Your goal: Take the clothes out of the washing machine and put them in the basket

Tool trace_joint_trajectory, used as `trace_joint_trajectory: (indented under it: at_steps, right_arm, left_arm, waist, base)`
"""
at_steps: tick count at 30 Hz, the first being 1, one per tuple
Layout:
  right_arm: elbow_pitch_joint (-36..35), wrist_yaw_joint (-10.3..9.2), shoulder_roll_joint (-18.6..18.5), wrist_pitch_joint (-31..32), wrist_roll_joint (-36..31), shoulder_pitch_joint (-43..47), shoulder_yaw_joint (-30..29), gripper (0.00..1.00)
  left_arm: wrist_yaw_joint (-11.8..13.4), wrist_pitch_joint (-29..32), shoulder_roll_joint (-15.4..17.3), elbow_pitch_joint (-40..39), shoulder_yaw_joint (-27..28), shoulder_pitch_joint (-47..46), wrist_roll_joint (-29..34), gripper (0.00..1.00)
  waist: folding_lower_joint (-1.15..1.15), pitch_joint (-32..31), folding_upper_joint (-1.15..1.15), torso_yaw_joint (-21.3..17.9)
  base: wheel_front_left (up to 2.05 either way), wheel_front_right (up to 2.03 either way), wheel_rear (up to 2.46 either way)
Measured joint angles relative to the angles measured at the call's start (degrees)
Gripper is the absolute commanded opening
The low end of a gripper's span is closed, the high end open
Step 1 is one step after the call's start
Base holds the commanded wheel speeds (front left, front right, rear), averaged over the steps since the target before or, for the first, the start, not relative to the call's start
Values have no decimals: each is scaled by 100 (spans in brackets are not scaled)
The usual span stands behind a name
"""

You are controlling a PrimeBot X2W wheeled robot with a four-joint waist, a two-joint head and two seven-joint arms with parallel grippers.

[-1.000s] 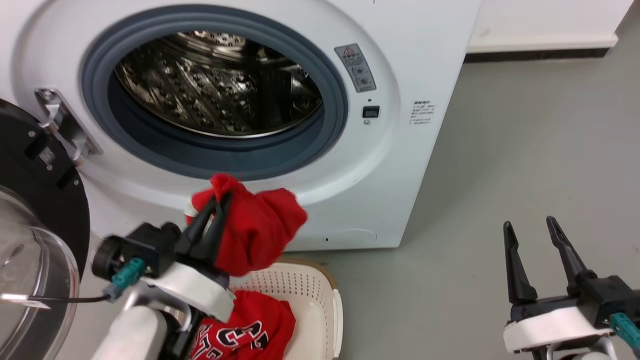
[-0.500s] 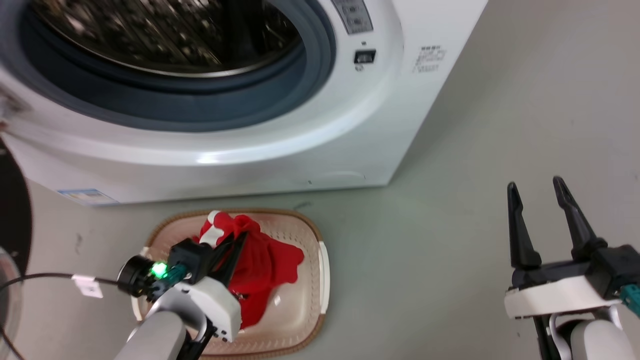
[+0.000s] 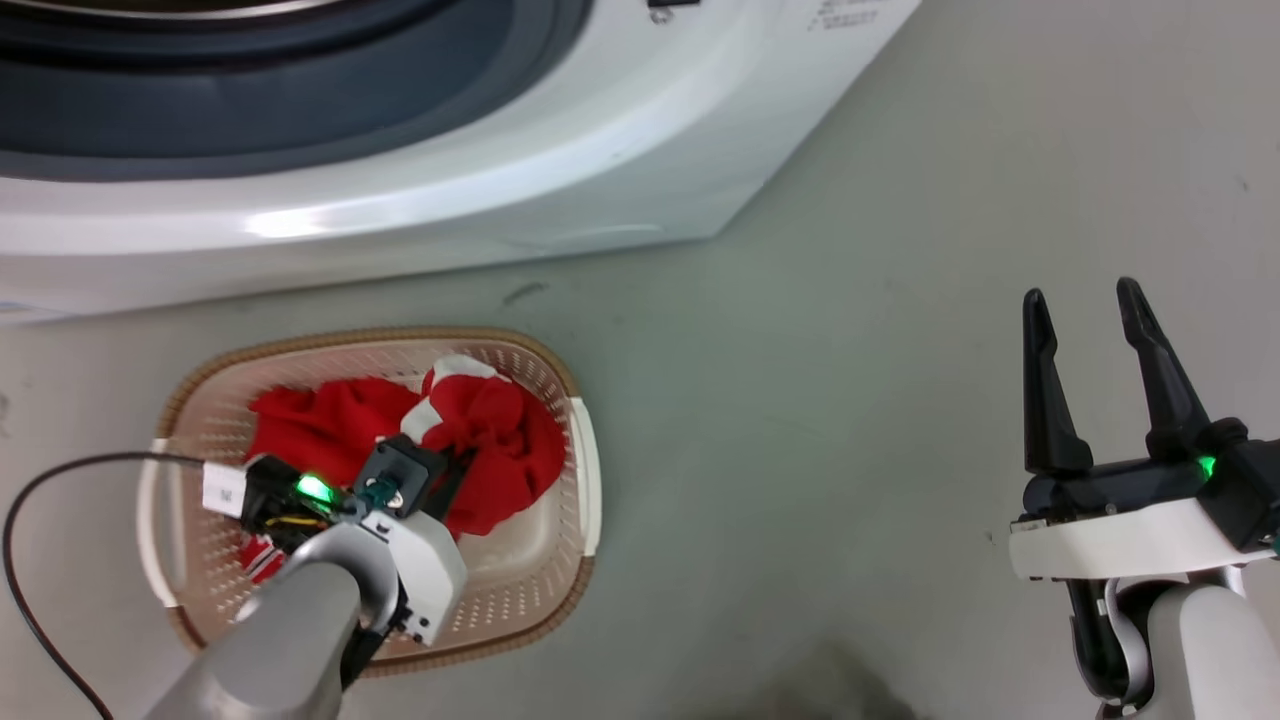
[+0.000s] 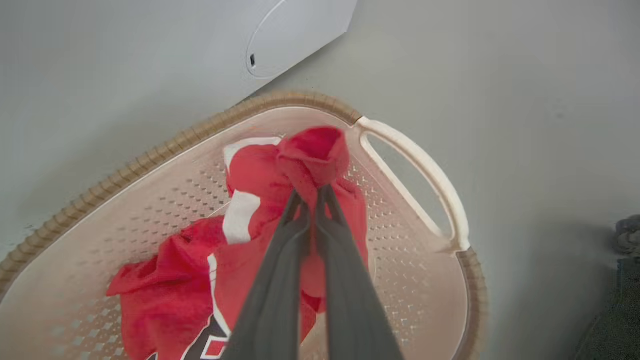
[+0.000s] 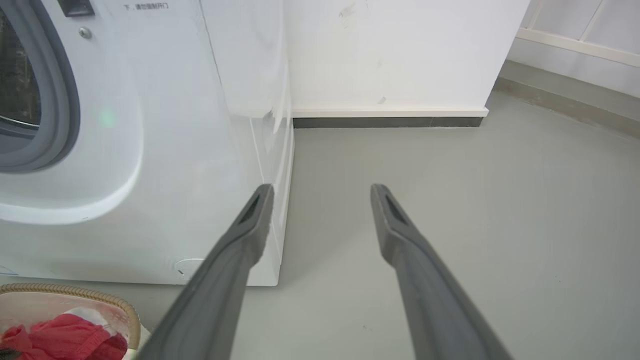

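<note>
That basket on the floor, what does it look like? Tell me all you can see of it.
The basket is cream-white perforated plastic, a rounded rectangle with a brown woven rim and a pale loop handle at its side. It sits upright on the grey floor just before the washing machine. Red clothes lie inside, one pinched by the left gripper.

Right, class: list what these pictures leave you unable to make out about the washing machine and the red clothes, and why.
Inside the washing machine: head view's top edge cuts off the drum; right wrist view catches a sliver, so leftover clothes can't be ruled out.
Lettering on the lower garment: left wrist view, cut by the bottom edge and covered by the left gripper, shut on the white-trimmed garment.
</note>
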Motion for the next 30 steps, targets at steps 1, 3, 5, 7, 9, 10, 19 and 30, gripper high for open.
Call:
trace_joint_trajectory:
  at_steps: [1, 3, 5, 7, 9, 10, 19, 30]
  right_arm:
    - [-20, 1, -1, 0, 3, -19, 10, 100]
    - [-38, 0, -1, 0, 5, -33, 25, 100]
    - [-54, 0, -1, 0, 4, -47, 41, 100]
    - [-73, 1, -1, 0, 7, -70, 56, 100]
    - [-82, 0, -1, 0, 22, -92, 59, 100]
    - [-92, 0, -1, 0, 22, -99, 62, 100]
    - [-73, 1, -1, 0, 81, -146, 113, 100]
    - [134, 0, 1, 0, -45, -148, 2, 100]
  left_arm:
    - [-1, -4, 13, 111, -64, -89, -3, 0]
    - [0, -18, -4, 371, -171, -268, -49, 0]
    - [-1, -16, -23, 664, -254, -434, -85, 0]
    - [0, -15, -29, 947, -364, -594, -82, 0]
    - [-1, -18, -63, 1217, -412, -737, -132, 0]
    - [-1, -29, -87, 1338, -430, -804, -159, 0]
    - [-1, -145, -331, 2196, -450, -1198, -426, 84]
    - [-1, -203, -526, 2039, -420, -946, -624, 100]
  waist:
    - [0, 82, 0, -37]
    - [0, 250, 0, -108]
    - [0, 415, 0, -176]
    - [0, 571, 0, -240]
    - [0, 714, 0, -302]
    - [0, 778, 0, -329]
    - [0, 986, 0, -431]
    - [-1, 342, 0, -295]
  base:
    - [0, 0, 0]
    - [0, 0, 0]
    - [0, 0, 0]
    - [0, 0, 0]
    - [0, 0, 0]
    - [0, 0, 0]
    - [0, 0, 0]
    - [0, 0, 0]
